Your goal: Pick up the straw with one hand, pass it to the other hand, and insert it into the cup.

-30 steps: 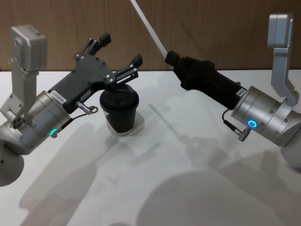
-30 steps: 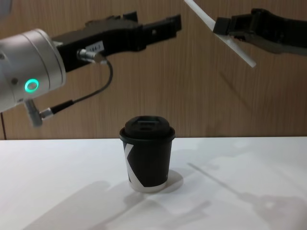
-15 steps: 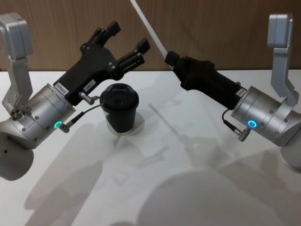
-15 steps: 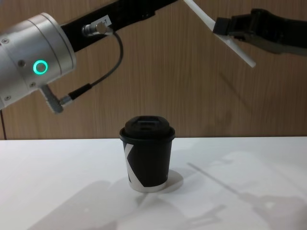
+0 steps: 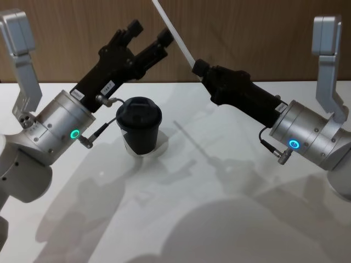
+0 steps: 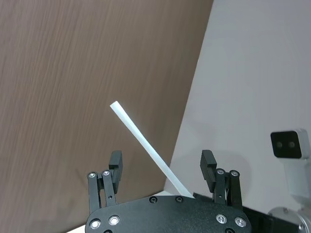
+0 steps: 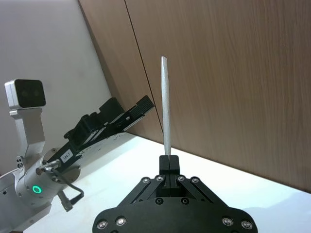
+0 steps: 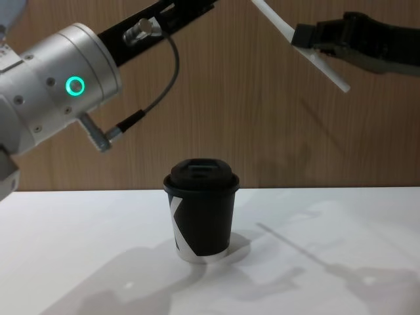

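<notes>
A white table (image 5: 219, 208) fills the foreground, with a brown wood-panel wall (image 5: 258, 27) behind it. 2 robot arms reach in above the table, 1 from each side, each with a silver cylindrical wrist and a lit ring.

The left gripper (image 5: 149, 33) is raised high and angled up toward the wall, above and behind the cup. Its 2 black fingers (image 6: 115, 162) are spread wide apart and grasp nothing. In the left wrist view the straw crosses the gap between them. In the head view the nearer fingertip sits just beside the straw, and contact cannot be judged.

The right gripper (image 5: 198, 67) points up and toward the left arm. Its jaws are clenched on the straw close to 1 end, with a short length sticking out below in the chest view.

A small black cup (image 5: 140, 129) with a black lid and a white angular mark stands upright on the table, between the 2 arms and under the left gripper.

The thin white straw (image 5: 174, 35) is held in the air, slanting up and away from the right gripper toward the wall, well above the cup and not inserted.
</notes>
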